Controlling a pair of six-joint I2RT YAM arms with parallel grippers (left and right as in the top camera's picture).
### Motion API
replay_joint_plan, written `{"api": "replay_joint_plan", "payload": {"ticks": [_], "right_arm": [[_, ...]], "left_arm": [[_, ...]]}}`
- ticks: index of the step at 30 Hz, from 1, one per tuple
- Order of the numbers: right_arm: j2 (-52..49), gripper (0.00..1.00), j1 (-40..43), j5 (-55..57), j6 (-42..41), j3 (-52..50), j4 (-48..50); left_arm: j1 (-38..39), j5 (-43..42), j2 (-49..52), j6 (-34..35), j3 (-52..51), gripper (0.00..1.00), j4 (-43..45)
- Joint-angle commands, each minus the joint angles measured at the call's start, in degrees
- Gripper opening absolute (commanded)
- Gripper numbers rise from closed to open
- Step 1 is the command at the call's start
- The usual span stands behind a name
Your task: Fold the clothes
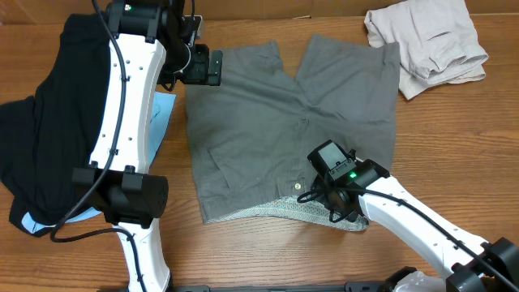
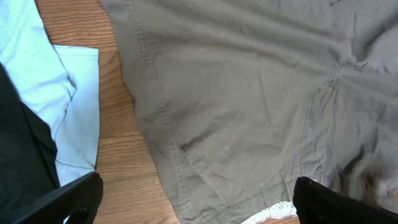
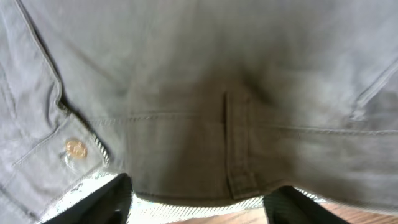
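Note:
Grey-olive shorts point(image 1: 276, 122) lie spread flat in the middle of the table, with the waistband at the near edge and the legs pointing away. My left gripper point(image 1: 212, 68) is open and hovers over the far left leg. In the left wrist view its fingers point(image 2: 196, 199) are wide apart above the shorts point(image 2: 249, 93). My right gripper point(image 1: 318, 193) is open at the waistband. In the right wrist view its fingers point(image 3: 196, 202) straddle the waistband edge by a belt loop on the shorts point(image 3: 199, 74), right of a brass button point(image 3: 76, 148).
A crumpled beige garment point(image 1: 430, 40) lies at the far right. A black garment point(image 1: 49, 122) lies at the left over a light blue one point(image 1: 162, 109), which also shows in the left wrist view point(image 2: 68, 106). Bare wood borders the shorts.

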State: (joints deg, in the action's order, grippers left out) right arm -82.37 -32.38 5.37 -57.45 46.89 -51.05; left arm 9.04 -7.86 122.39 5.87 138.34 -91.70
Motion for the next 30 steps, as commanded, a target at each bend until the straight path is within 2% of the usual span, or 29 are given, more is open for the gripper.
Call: {"api": "replay_joint_plan", "payload": {"ticks": [1, 11, 18, 21, 24, 27, 30], "right_arm": [[-1.09, 0.64, 0.42, 4.83, -1.57, -0.57, 0.17], [-6.03, 0.53, 0.7, 7.61, -2.62, -0.57, 0.44], [-6.05, 0.52, 0.7, 8.13, -2.54, -0.22, 2.05], [-6.05, 0.53, 0.68, 8.09, 0.11, 0.83, 3.56], [-6.08, 0.53, 0.63, 6.25, 6.69, 0.98, 6.82], [-6.27, 0.53, 0.52, 5.99, 8.24, 0.9, 7.85], [-6.38, 0.46, 0.52, 5.9, 8.44, 0.07, 9.68]], "left_arm": [[0.42, 0.61, 0.11, 0.31, 0.02, 1.0, 0.09], [0.42, 0.61, 0.11, -0.09, 0.02, 1.0, 0.11], [0.44, 0.59, 0.11, -0.09, 0.02, 1.0, 0.42], [0.44, 0.61, 0.11, -0.09, 0.02, 0.99, 0.52], [0.42, 1.03, 0.11, -0.63, 0.02, 1.0, 0.72], [0.42, 1.01, 0.11, -1.38, 0.02, 0.99, 1.36], [0.42, 1.01, 0.11, -1.38, 0.02, 1.0, 2.05]]}}
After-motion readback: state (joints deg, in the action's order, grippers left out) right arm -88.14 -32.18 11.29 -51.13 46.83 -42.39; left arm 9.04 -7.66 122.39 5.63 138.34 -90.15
